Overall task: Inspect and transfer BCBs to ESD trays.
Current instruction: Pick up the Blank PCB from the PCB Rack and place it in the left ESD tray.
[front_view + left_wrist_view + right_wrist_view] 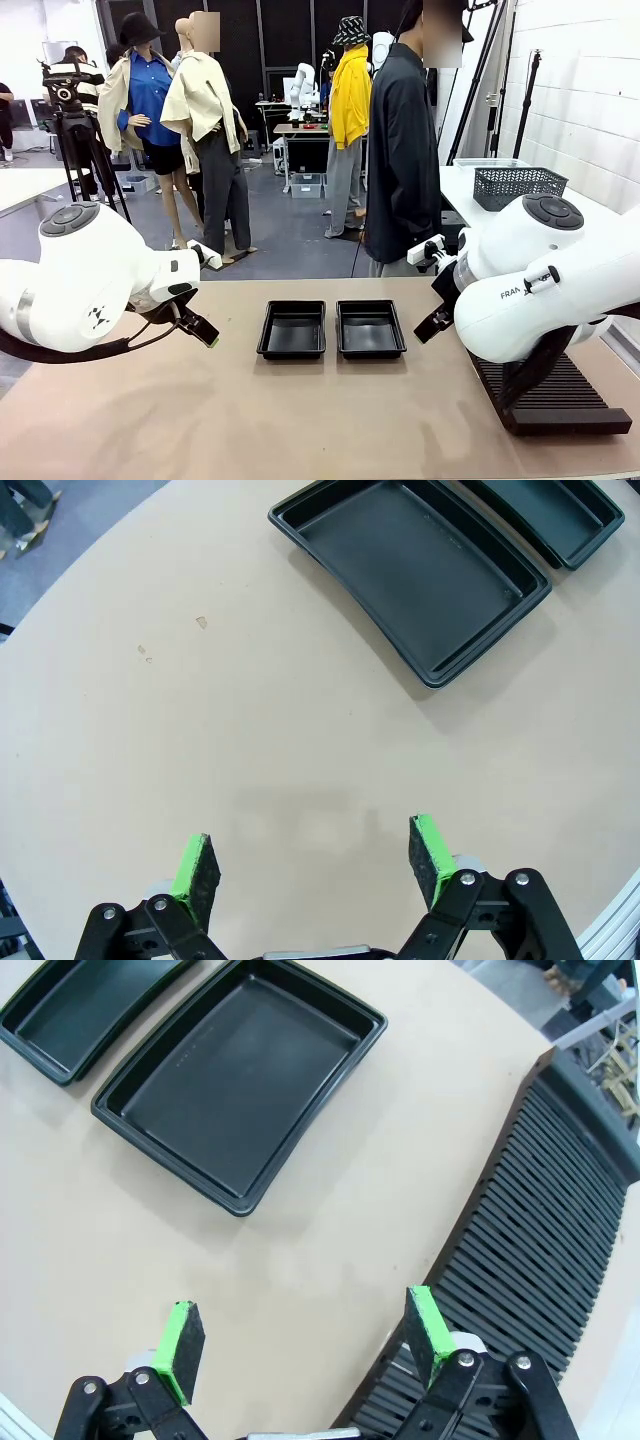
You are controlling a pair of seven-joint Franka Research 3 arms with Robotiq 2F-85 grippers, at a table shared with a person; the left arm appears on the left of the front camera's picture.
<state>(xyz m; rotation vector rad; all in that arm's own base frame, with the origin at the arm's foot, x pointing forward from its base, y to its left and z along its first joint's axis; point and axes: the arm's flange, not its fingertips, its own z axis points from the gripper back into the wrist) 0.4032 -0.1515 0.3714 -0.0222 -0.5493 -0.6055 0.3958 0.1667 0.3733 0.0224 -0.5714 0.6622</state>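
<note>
Two black ESD trays sit side by side mid-table, the left tray (292, 329) and the right tray (370, 328), both with nothing in them. My left gripper (203, 331) hovers left of the trays; in its wrist view the left gripper (315, 860) is open over bare table, with the left tray (415, 575) ahead. My right gripper (432, 324) hangs right of the trays; in its wrist view the right gripper (305, 1345) is open, the right tray (240, 1075) ahead. The BCBs are out of view.
A long black ribbed rack (555, 395) lies on the table's right side, under my right arm, and shows as the rack (540, 1260) in the right wrist view. A person (402, 150) in black stands at the far side. A grey mesh basket (518, 185) rests on a side table.
</note>
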